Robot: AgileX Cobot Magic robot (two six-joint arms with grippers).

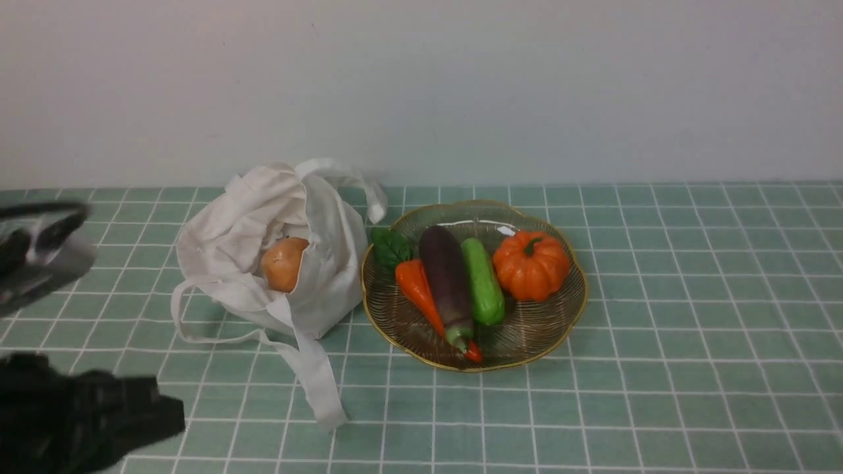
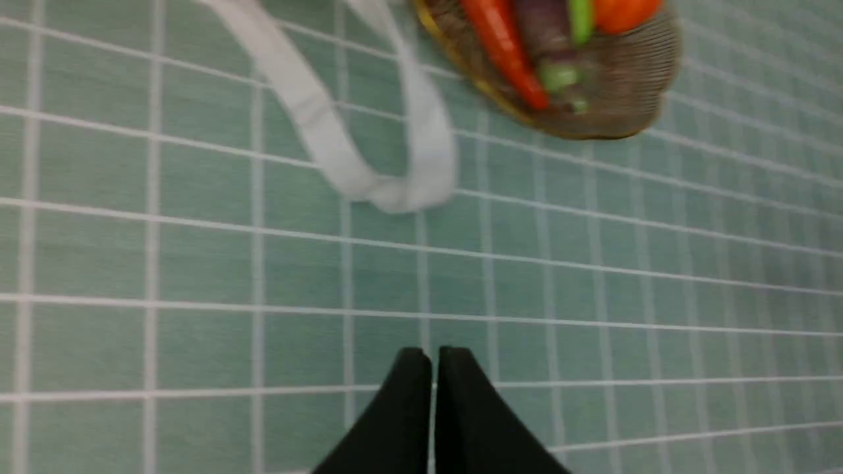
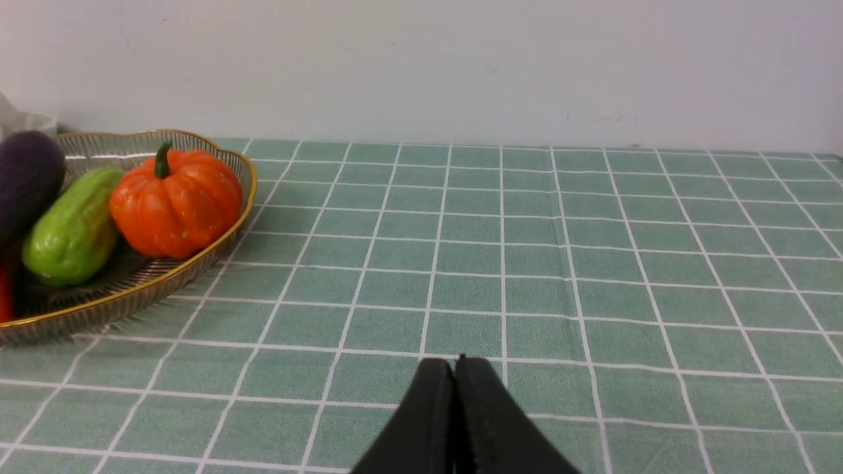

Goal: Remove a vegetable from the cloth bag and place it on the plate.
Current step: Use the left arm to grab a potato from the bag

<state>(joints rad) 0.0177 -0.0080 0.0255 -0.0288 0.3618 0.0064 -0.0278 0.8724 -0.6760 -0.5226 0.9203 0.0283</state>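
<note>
The tan-brown vegetable (image 1: 284, 263) lies in the open mouth of the off-white cloth bag (image 1: 224, 243), left of the plate (image 1: 568, 316). A bag strap (image 2: 316, 125) and the plate (image 2: 625, 85) show in the left wrist view. My left gripper (image 2: 433, 352) is shut and empty above the tablecloth, well in front of the strap. The left arm (image 1: 79, 415) shows blurred at the front left. My right gripper (image 3: 454, 361) is shut and empty, low over the cloth to the right of the plate (image 3: 217, 250). It is out of the front view.
The plate holds an orange pumpkin (image 1: 531, 263), a green cucumber (image 1: 483, 282), a purple eggplant (image 1: 448, 276), an orange carrot (image 1: 421, 293) and a green leaf (image 1: 390, 247). A white wall (image 1: 461, 85) stands behind the green checked tablecloth (image 1: 691, 329).
</note>
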